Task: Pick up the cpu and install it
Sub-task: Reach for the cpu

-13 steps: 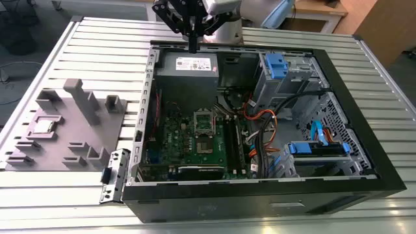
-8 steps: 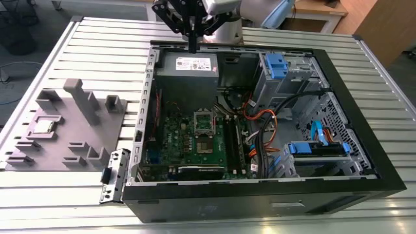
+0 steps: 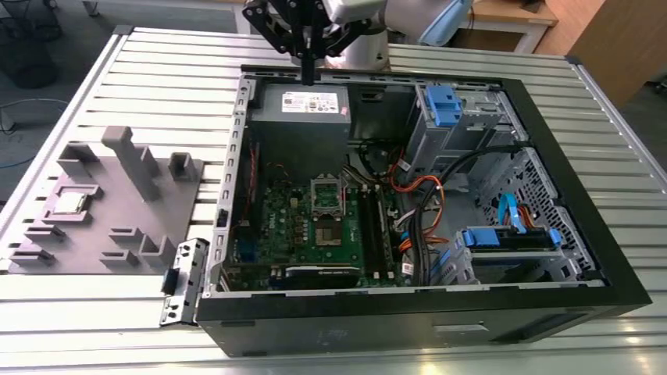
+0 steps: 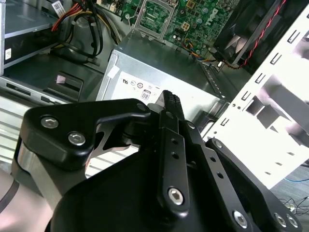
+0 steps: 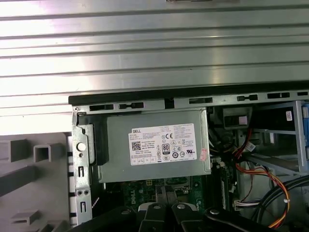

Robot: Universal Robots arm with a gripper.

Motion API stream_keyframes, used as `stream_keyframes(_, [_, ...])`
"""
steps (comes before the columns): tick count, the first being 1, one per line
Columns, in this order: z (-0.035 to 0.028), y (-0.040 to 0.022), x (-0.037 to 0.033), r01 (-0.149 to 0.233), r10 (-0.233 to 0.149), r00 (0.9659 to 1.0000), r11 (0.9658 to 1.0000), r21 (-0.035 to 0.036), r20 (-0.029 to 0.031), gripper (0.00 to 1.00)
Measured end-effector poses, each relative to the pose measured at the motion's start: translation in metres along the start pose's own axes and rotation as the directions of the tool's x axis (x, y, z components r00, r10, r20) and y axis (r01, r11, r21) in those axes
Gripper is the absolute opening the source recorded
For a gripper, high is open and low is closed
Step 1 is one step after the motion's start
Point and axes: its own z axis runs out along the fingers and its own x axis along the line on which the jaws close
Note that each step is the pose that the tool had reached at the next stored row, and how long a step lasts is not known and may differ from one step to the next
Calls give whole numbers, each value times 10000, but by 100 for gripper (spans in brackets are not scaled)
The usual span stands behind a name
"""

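Dull silver-grey metal tops the cpu (image 3: 70,203), lying flat in the grey plastic fixture (image 3: 105,228) at the exterior view's left, well apart from the open computer case (image 3: 417,316). I judge it light, stiff, fragile underneath: grip opposite edges. My gripper (image 3: 309,80) hangs clenched, empty, over the case's power supply (image 3: 302,105).

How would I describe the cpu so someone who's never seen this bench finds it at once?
Start at the open computer case; on the exterior view's left of it lies a grey plastic fixture of raised blocks. The cpu sits in a square pocket there: a small flat silver-grey square, the only metallic piece among matte grey blocks.
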Motion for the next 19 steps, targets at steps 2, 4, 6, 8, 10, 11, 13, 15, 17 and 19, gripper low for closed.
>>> stream_keyframes(2, [0,-1,7,2,-2,10000,10000,0,0,11])
stream_keyframes(4, [0,-1,12,2,-2,10000,10000,-1,0,11])
stream_keyframes(6, [0,-1,12,4,-4,10000,10000,0,0,11])
stream_keyframes(8, [0,-1,13,2,-2,10000,10000,0,0,11])
stream_keyframes(10, [0,-1,14,2,-2,10000,10000,0,1,11])
stream_keyframes(11, [0,-1,14,2,-2,10000,10000,0,0,11])
stream_keyframes(13, [0,-1,14,3,-3,10000,10000,0,0,11])
stream_keyframes(15, [0,-1,14,2,-2,10000,10000,0,0,11])
stream_keyframes(17, [0,-1,18,1,-1,10000,10000,-1,1,11])
stream_keyframes(19, [-1,-3,32,2,-2,10000,10000,0,0,11])
